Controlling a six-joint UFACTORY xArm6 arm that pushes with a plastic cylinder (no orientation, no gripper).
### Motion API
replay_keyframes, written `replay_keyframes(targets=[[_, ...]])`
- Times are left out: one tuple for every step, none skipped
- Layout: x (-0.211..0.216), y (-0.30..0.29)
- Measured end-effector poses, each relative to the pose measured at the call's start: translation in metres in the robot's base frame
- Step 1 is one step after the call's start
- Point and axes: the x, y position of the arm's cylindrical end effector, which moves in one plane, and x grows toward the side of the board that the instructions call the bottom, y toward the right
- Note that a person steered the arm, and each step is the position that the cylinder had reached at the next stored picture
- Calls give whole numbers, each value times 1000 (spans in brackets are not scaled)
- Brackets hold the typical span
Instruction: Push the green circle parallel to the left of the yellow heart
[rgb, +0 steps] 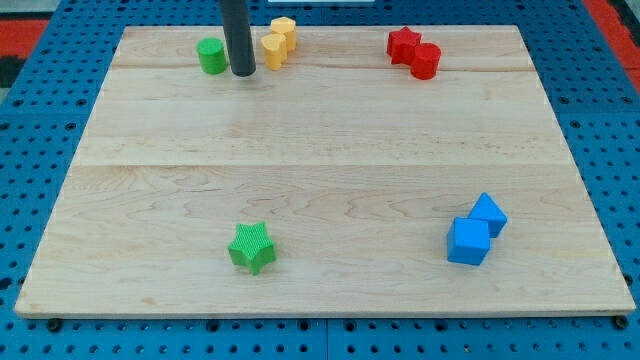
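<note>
Since the arm carries no claw, no opening or pinching can be reported: only a straight dark rod is fitted, and nothing is held by it. The tip is seen resting on the wooden board near the view's top, in the gap between the green circle and the yellow pair.

From the tip, the green circle is found at about 10 o'clock, just beside the rod; whether contact is made cannot be told. The yellow heart is taken to be the lower block at about 2 o'clock, also close by, with a second yellow block touching it at its 1 o'clock; which of the two is the heart is not fully certain.

Placement is judged nearly satisfied: the green circle is already set at 9 o'clock of the yellow heart, roughly level with it. The rod between them is judged to have been used as the spacer.

Elsewhere, well apart, are noted a red pair, a green star and two blue blocks.
</note>
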Motion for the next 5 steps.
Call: replay_keyframes(targets=[[-1, -10], [-6, -4], [23, -1], [17, 0], [15, 2]])
